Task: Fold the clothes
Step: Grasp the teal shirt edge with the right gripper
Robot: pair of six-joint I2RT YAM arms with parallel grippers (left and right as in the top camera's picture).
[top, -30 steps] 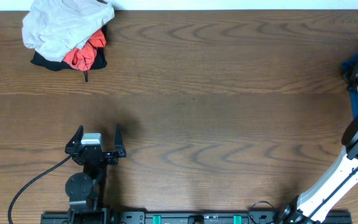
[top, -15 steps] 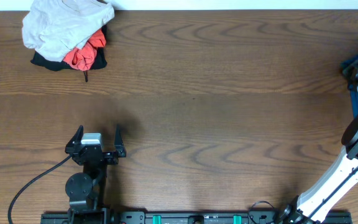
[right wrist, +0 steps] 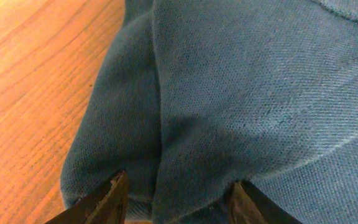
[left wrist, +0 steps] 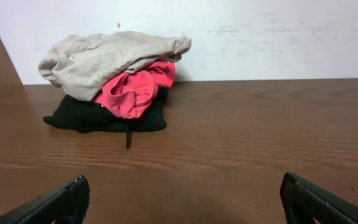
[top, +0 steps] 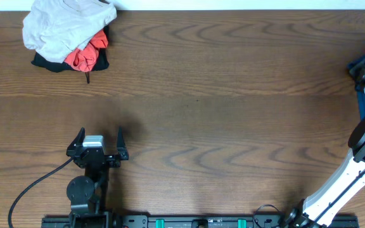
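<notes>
Left arm (top: 84, 185): black housings, one round black joint, a pale grey block at the wrist.
Left pincer (top: 100, 133): two slim black fingers (left wrist: 55, 202), matte and tapered.
Cable (top: 41, 176): black, a single line curving from the left arm towards the base.
Base rail (top: 195, 222): black, with small green tabs.
Right arm (top: 334, 187): white tubular link, black joint housings, pale upper section.
Right pincer (right wrist: 179, 205): two black fingers with angled tips.

A crumpled beige garment (top: 63, 26) tops a red garment (top: 86, 54) and a black garment (top: 44, 62) in the wooden worktop's (top: 233, 95) far-left corner; a blue knit garment (right wrist: 241, 93) lies at its right edge.
</notes>
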